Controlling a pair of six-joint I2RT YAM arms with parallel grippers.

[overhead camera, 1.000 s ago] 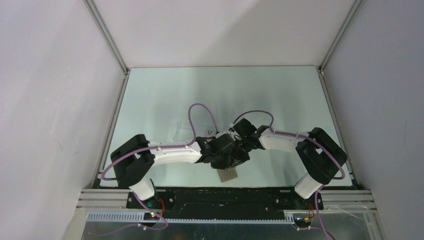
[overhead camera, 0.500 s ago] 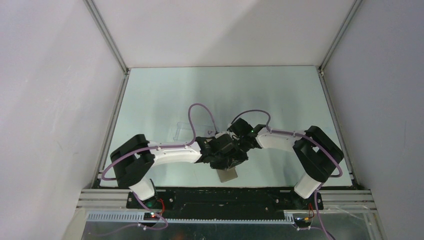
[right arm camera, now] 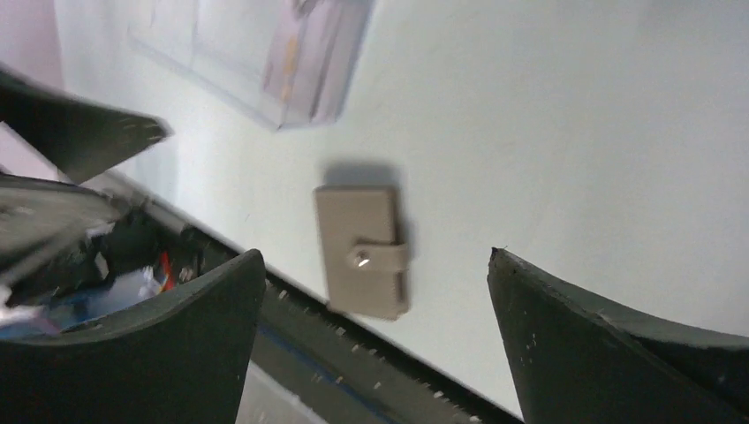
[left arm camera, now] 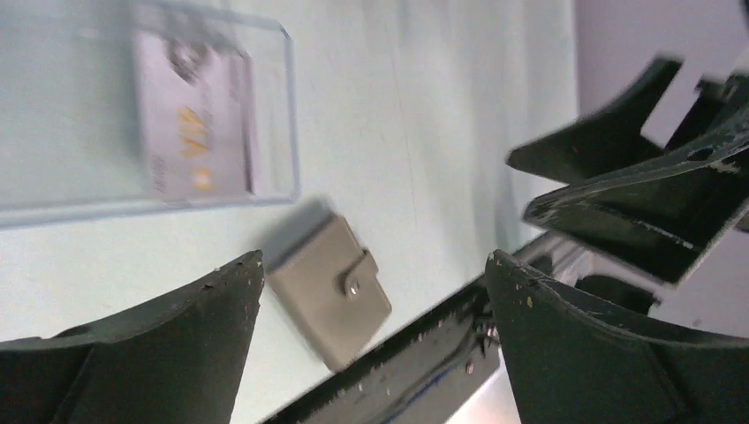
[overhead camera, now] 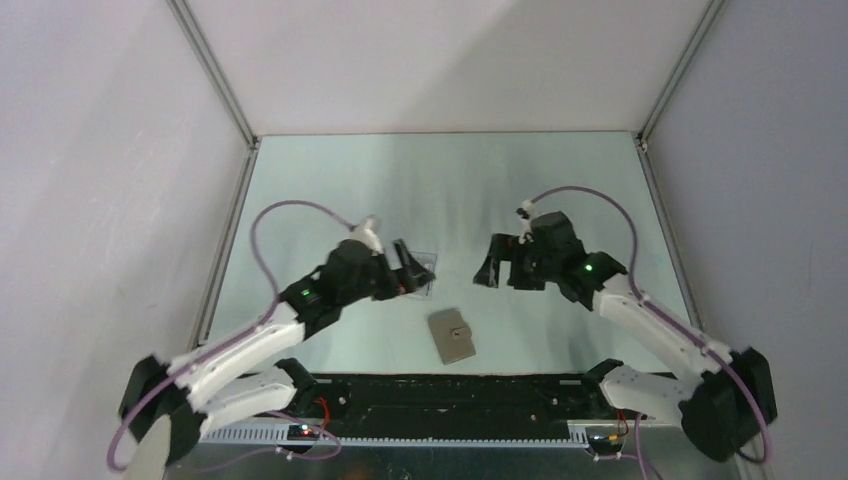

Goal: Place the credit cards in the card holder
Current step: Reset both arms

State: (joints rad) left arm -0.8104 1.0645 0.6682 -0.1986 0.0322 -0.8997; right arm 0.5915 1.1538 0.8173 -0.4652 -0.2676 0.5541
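While both arms reach out, raised and apart, over the middle, the card holder (overhead camera: 452,336) lies alone on the pale green, faintly glossy table (overhead camera: 440,180), low in the middle of the top view, just above the dark front rail

Card holder: small, squarish, matte grey-brown, soft-looking. Folded flat, tab across one edge, round metal snap on the tab

Credit cards (left arm camera: 190,128): thin, pale, hard plastic, yellowish print. They sit inside a clear box (left arm camera: 287,106) with sharp straight walls, upper left of the left wrist view. Blurred; count not readable. Box and card holder near each other, not touching

Left gripper (overhead camera: 410,268): left of centre in the top view, over the clear box, black wedge fingers spread wide, nothing between them

Right gripper (overhead camera: 497,268): right of centre, well apart from the left one, fingers likewise parted and empty. Its wrist view looks down at the card holder framed between them

Against the frames a second and half a second ago: both grippers were then bunched together directly over the card holder at bottom centre, elbows out wide. Now they have pulled up and apart. Card holder in the same spot, same tilt
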